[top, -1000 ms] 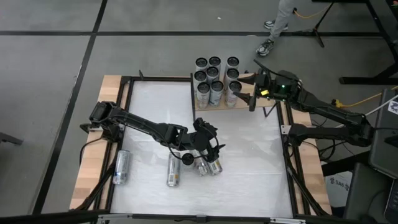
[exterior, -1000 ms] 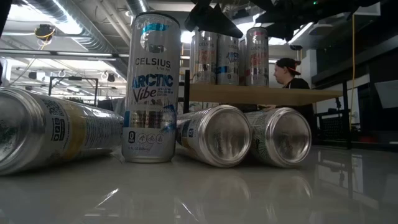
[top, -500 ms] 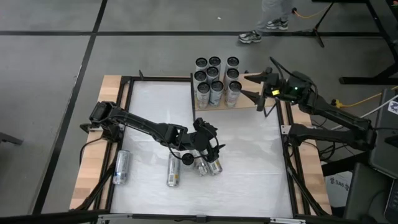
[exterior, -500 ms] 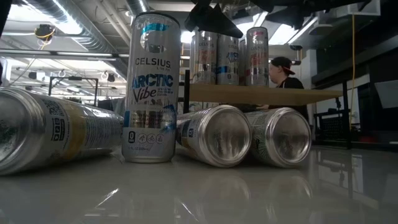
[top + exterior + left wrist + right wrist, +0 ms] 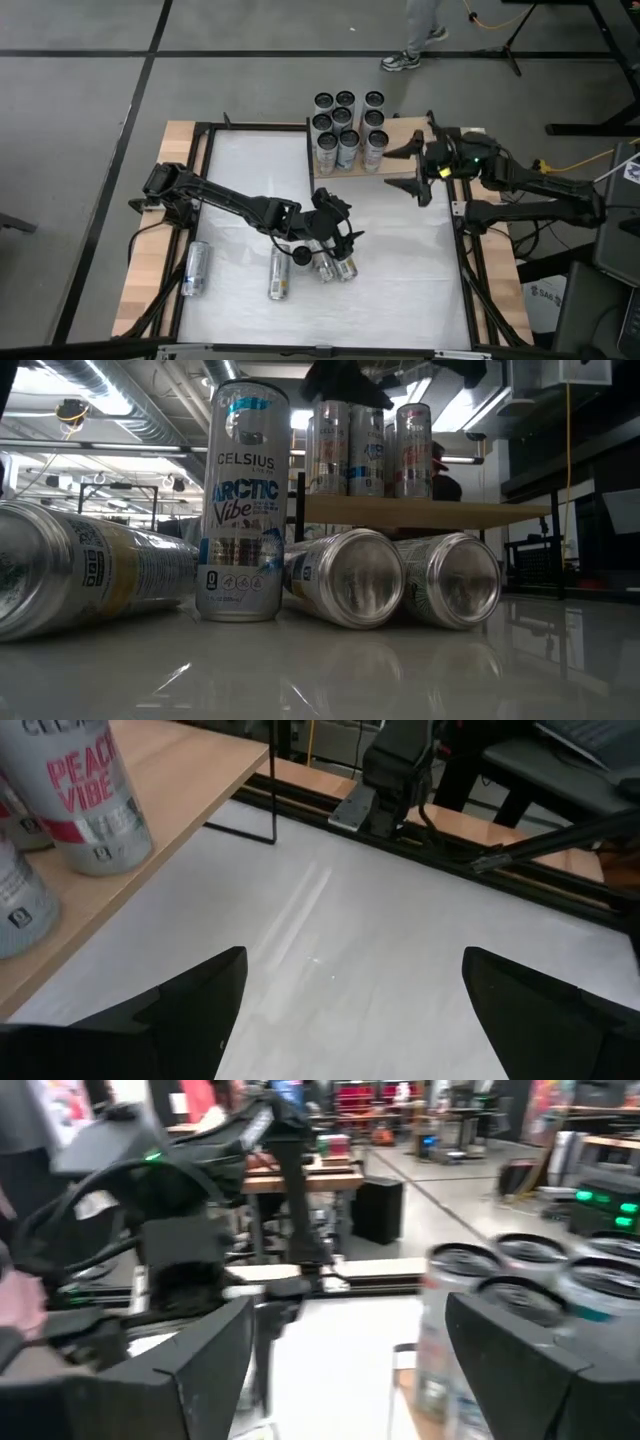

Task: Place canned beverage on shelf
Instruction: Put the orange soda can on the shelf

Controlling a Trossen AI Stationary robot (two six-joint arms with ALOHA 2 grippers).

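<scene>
You can read lettering on two cans. In the low view, the upright silver can (image 5: 245,505) standing on the white tabletop (image 5: 320,670) reads "CELSIUS" and, below it, "ARCTIC Vibe" — the small print underneath is too fine to make out. In the left wrist view, a can (image 5: 85,805) on the shelf (image 5: 190,780) shows "PEACH VIBE" in pink letters — nothing else is legible.

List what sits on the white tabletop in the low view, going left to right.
Lying silver can with yellow label → upright silver Celsius Arctic Vibe can → lying silver can, end toward camera → second such can.
</scene>
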